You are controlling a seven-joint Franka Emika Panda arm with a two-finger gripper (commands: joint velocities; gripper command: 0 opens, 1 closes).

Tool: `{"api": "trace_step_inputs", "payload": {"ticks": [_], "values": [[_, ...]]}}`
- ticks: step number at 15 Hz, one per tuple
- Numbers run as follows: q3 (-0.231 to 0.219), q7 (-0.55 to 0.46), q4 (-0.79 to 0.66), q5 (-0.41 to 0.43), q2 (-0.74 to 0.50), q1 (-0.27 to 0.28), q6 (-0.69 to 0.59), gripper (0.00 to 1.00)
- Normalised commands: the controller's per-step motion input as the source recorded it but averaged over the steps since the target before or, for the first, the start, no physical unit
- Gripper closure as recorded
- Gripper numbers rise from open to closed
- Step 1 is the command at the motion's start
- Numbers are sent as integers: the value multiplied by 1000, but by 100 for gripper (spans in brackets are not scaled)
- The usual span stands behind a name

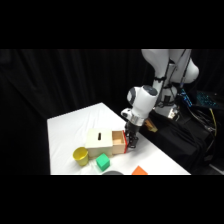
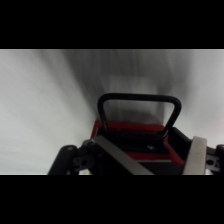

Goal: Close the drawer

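The white bench (image 1: 70,130) carries a pale wooden box (image 1: 100,142) with a dark slot in its top. The drawer (image 1: 119,143) projects from the box's right side, partly open, with its orange-brown inside visible. The gripper (image 1: 131,144) descends from the white arm (image 1: 142,100) and sits directly against the drawer's outer end, where a red part shows. A yellow cup (image 1: 80,156) stands just beside the box at its lower left. A green block (image 1: 103,161) lies near the box's front. An orange object (image 1: 139,171) lies at the bench's lower edge.
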Motion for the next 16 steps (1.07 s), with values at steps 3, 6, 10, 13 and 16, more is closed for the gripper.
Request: {"api": "trace_step_inputs", "payload": {"ticks": [3, 6, 10, 13, 16], "values": [[-108, 156, 337, -163, 172, 57, 72, 0], [-66, 82, 351, -91, 182, 40, 47, 0], [-34, 13, 342, -33, 177, 14, 30, 0], [-14, -68, 300, 25, 131, -37, 20, 0], [21, -190, 236, 103, 64, -110, 3, 0]]}}
